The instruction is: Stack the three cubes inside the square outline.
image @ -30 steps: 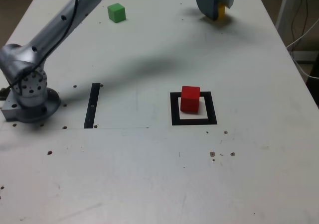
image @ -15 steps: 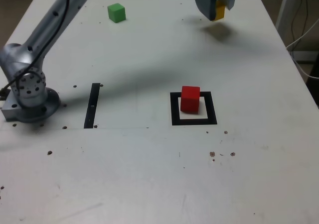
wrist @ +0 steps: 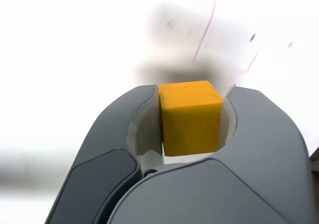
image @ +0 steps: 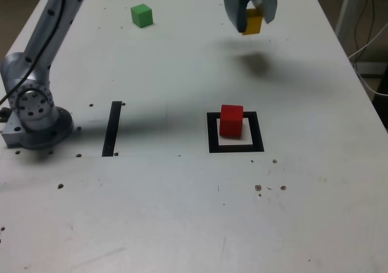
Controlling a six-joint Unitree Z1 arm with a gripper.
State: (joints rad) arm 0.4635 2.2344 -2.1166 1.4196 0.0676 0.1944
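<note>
My gripper (image: 251, 19) hangs above the far side of the table, shut on the yellow cube (image: 253, 23), which is clear of the surface with its shadow below. The wrist view shows the yellow cube (wrist: 191, 117) clamped between both grey jaws of the gripper (wrist: 192, 119). The red cube (image: 231, 121) stands inside the black square outline (image: 236, 147), toward its far edge, nearer the camera than the gripper. The green cube (image: 142, 15) sits alone at the far end, toward the exterior view's left.
A narrow straight black strip (image: 112, 128) lies left of the outline in the exterior view. The arm's grey base (image: 35, 115) is bolted at the table's left edge. Cables (image: 370, 36) hang past the right edge.
The gripper has lifted the yellow cube off the table and carried it slightly toward the exterior view's left and nearer the camera. The red and green cubes have stayed put.
</note>
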